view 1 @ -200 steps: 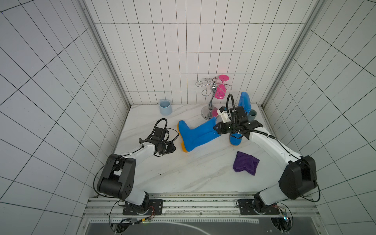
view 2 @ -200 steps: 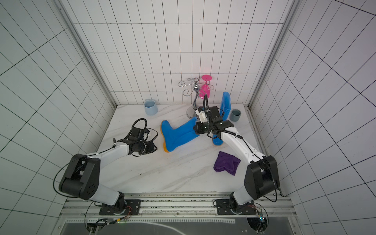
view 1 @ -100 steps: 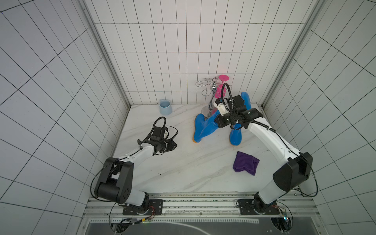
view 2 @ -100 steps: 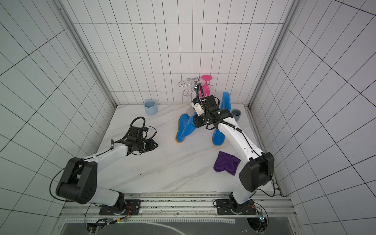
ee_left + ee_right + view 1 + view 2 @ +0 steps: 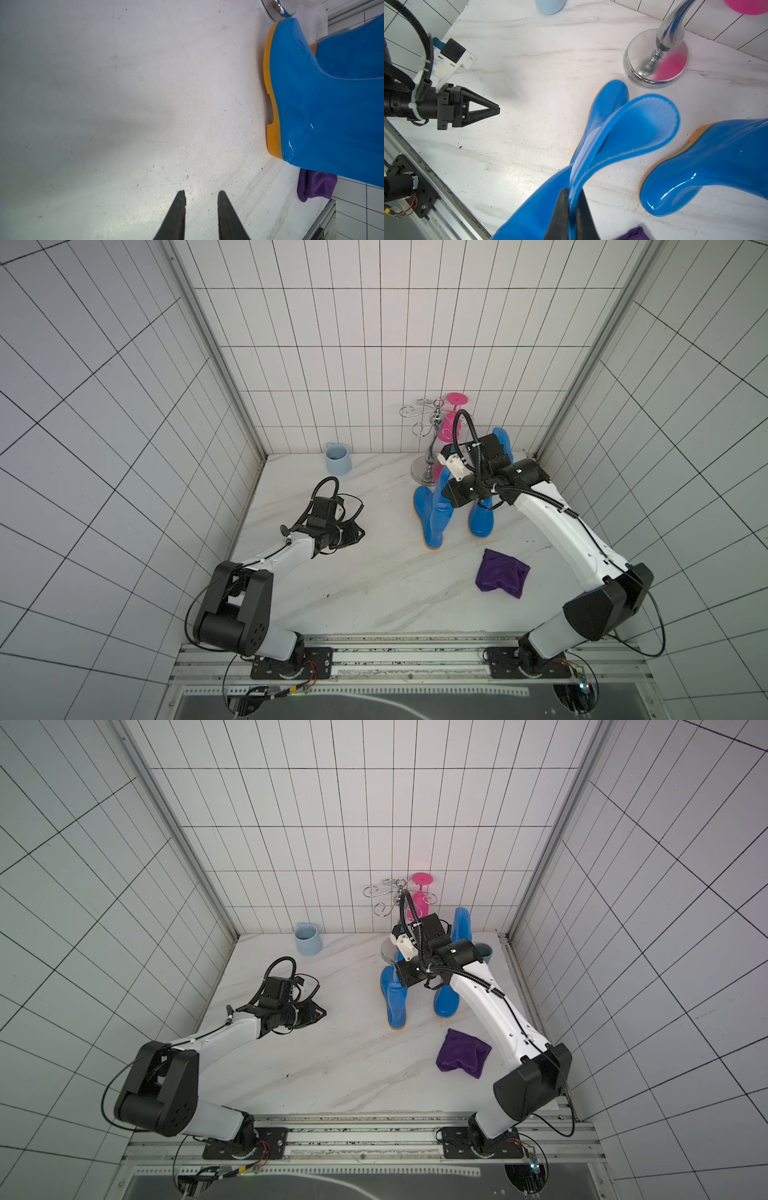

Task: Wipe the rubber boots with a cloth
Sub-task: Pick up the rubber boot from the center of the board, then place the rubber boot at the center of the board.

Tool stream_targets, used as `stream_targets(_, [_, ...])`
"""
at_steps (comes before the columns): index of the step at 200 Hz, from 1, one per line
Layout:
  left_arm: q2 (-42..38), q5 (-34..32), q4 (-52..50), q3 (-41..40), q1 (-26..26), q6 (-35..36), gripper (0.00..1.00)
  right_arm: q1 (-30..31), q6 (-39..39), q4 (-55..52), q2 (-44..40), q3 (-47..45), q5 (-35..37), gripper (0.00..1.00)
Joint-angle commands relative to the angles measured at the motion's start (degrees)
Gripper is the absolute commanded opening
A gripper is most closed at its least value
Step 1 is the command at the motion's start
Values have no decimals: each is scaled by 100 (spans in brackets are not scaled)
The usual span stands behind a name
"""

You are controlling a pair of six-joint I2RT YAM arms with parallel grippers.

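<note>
Two glossy blue rubber boots stand side by side at the back right. The left boot (image 5: 433, 516) (image 5: 395, 1002) is upright, sole down, toe toward the back. My right gripper (image 5: 572, 190) (image 5: 451, 499) is shut on the folded top rim of its shaft. The right boot (image 5: 481, 519) (image 5: 695, 172) stands free beside it. The purple cloth (image 5: 502, 577) (image 5: 463, 1052) lies crumpled on the table in front of the boots, untouched. My left gripper (image 5: 201, 193) (image 5: 360, 533) hovers low over bare marble left of the boots, slightly open and holding nothing.
A chrome glass stand (image 5: 430, 472) with a pink glass (image 5: 456, 400) stands just behind the boots. A light blue cup (image 5: 337, 458) sits at the back wall, and a grey cup (image 5: 484, 950) is in the back right corner. Tiled walls close three sides.
The right gripper has raised the left boot from lying on its side to upright and swung it right, beside the other boot. The left gripper drifted slightly up.
</note>
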Motion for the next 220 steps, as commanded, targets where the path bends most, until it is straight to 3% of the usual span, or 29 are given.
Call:
stream_targets(1, [83, 74, 317, 111, -34, -150, 27, 72, -205, -11, -292, 840, 9, 0])
stream_targets(102, [860, -4, 910, 686, -818, -604, 27, 271, -106, -412, -875, 295, 498, 0])
stream_targets(149, [1447, -39, 1107, 1217, -912, -690, 28, 453, -171, -528, -1056, 122, 537, 0])
stream_targets(220, [2207, -25, 1134, 2171, -896, -637, 28, 1231, -148, -855, -1188, -433, 844, 0])
